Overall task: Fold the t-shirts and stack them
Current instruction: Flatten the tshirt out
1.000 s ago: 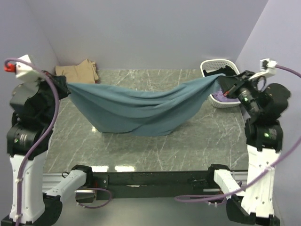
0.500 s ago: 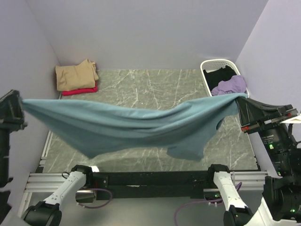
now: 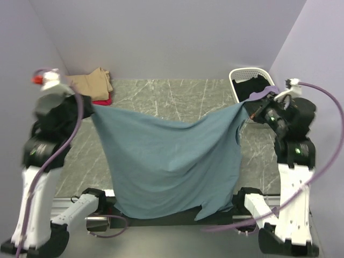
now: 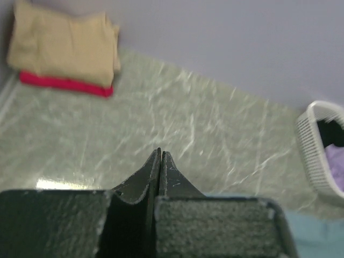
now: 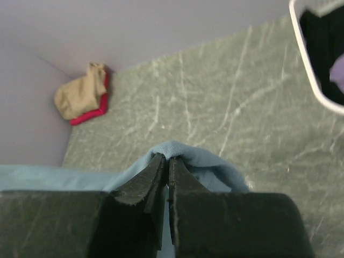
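Teal t-shirt (image 3: pixel 172 161) hangs spread between both claws, above the counter (image 3: pixel 177 97). Its held top edge runs left-right, the body drops from there twd the near side, and the bottom hem spills past the near counter edge over the arm bases. Left claw (image 3: pixel 92 107) is pressed together. The wrist view shows no cloth at its tips, but in the top view the shirt's left top corner hangs from it, so prob. pinched on that corner. Right claw (image 3: pixel 250 110) is clamped on a fold of teal cloth that bulges round its tips, w/ the armhole just below it. So the shirt lies below and nearer than both claws. Neither arm is closer, each has one end. Judgement: the next move is laying it flat, which turns on keeping that left-right edge taut and level while the cloth is carried onto bare counter. Folded tan t-shirt (image 3: pixel 88 83) sits on a red t-shirt (image 3: pixel 102 100) in the far left corner, nearer the left arm. Basket (image 3: pixel 248 71) at far right holds a black t-shirt (image 3: pixel 250 86) and a lilac t-shirt (image 3: pixel 263 92). No brand, label or readable writing anywhere.
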Controlling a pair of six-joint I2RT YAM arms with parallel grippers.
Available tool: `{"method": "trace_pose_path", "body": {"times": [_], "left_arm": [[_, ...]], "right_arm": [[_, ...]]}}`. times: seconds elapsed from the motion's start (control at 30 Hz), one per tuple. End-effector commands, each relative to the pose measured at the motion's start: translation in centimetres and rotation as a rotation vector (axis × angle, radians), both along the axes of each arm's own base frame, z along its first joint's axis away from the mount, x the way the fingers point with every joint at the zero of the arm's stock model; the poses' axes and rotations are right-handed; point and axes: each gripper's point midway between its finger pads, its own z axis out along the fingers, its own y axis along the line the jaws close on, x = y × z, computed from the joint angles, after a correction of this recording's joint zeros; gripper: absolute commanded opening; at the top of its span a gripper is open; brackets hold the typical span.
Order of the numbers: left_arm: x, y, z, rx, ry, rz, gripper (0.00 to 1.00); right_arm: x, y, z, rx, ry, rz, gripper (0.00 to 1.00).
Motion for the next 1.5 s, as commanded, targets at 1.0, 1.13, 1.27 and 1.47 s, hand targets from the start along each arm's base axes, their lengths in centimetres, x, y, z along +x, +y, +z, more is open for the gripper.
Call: {"method": "trace_pose_path", "body": {"times": [1.0, 1.13, 1.27, 1.47], "left_arm": [[28.8, -1.6, -23.9, 0.066, 0.229, 0.121, 0.01], [31.7, -0.4, -24.2, 0.058, 0.202, 0.134, 0.01], [33.8, 0.5, -27.1, 0.074, 0.255, 0.138, 0.01], [35.4, 2.1, -29.4, 0.129, 0.315, 0.196, 0.92]], "right_arm": [[31.1, -1.0, -21.3, -0.002, 0.295, -0.105, 0.04], [34.7, -0.9, -21.7, 0.002, 0.300, -0.102, 0.05], [35.9, -2.0, -23.2, -0.037, 0.353, -0.151, 0.15], [36.1, -2.7, -23.6, -0.091, 0.368, -0.159, 0.68]]}}
